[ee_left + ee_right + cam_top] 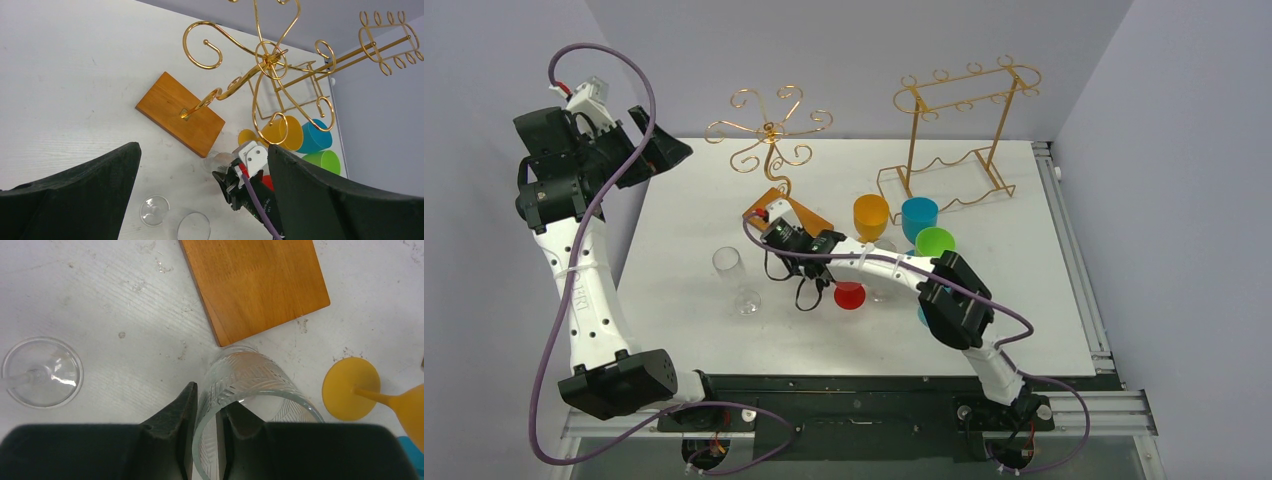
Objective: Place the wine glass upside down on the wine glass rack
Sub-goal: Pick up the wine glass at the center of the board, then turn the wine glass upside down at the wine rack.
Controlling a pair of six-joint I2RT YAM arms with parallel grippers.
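The wine glass [250, 385], clear with an etched bowl, stands mouth up about mid-table, just beside the near corner of the wooden base [255, 285] of the wine glass rack [769, 130]. Its stem and foot are hidden under the bowl.

The right gripper [210, 400] pinches the bowl's wall at the rim, 1 finger inside and 1 outside. The left gripper [204, 149] hangs wide open and empty, raised over the far left of the table [1024, 300].

This looks like the grasp step, with lifting, inverting and hanging all left to do. A rim pinch on thin glass is a weak hold, so the squeeze should be firm but gentle. The lift should go straight up, well clear of the base, before the wrist rolls the glass over. Then the stem can slide into 1 gold curl so the foot rests on it.

A plain clear wine glass [732, 272] stands to the left and an orange wine glass [871, 215] to the right, so any sideways swing should be small.
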